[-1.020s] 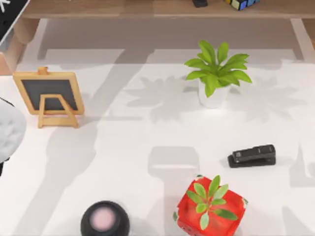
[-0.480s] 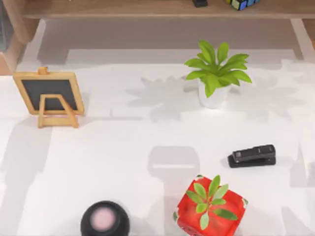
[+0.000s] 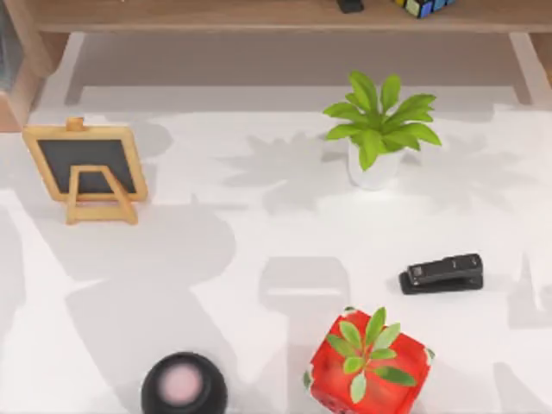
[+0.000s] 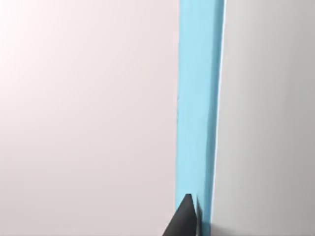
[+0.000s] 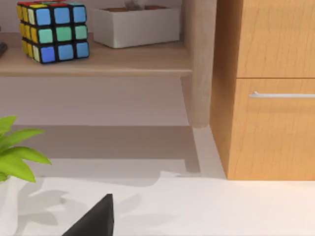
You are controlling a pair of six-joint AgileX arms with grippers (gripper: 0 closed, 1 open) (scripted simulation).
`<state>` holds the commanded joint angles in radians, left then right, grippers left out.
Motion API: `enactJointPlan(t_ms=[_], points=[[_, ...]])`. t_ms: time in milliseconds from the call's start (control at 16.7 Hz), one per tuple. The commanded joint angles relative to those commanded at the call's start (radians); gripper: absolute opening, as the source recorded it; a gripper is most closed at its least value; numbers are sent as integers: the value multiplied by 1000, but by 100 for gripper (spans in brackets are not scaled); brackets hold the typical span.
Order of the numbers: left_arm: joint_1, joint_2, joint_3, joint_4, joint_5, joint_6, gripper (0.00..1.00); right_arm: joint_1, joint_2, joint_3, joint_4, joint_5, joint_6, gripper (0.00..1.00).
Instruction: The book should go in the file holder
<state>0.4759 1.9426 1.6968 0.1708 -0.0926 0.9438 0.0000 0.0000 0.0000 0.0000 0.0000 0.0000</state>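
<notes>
The book (image 4: 197, 98), judged from its blue edge, lay against the left gripper (image 4: 186, 219); whether that gripper held it could not be told. It should enter the file holder upright and square. On the table (image 3: 259, 250), the chalkboard (image 3: 84, 164) at 10 o'clock, plant (image 3: 377, 129) at 1 and stapler (image 3: 442, 272) at 4 seemed no obstruction, and the right gripper (image 5: 93, 221) sat parked facing the shelf (image 5: 98, 61).

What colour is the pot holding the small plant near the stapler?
Red, with small white and green spots; the pot shows best in the top view.
</notes>
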Motion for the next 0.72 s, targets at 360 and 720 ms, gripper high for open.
enactJointPlan(t_ms=[360,720], points=[[230,-21,-454,196,245,388,0,0,0,0,0,0,0,100],[174,-67,-712,397,502,679,0,0,0,0,0,0,0,100]])
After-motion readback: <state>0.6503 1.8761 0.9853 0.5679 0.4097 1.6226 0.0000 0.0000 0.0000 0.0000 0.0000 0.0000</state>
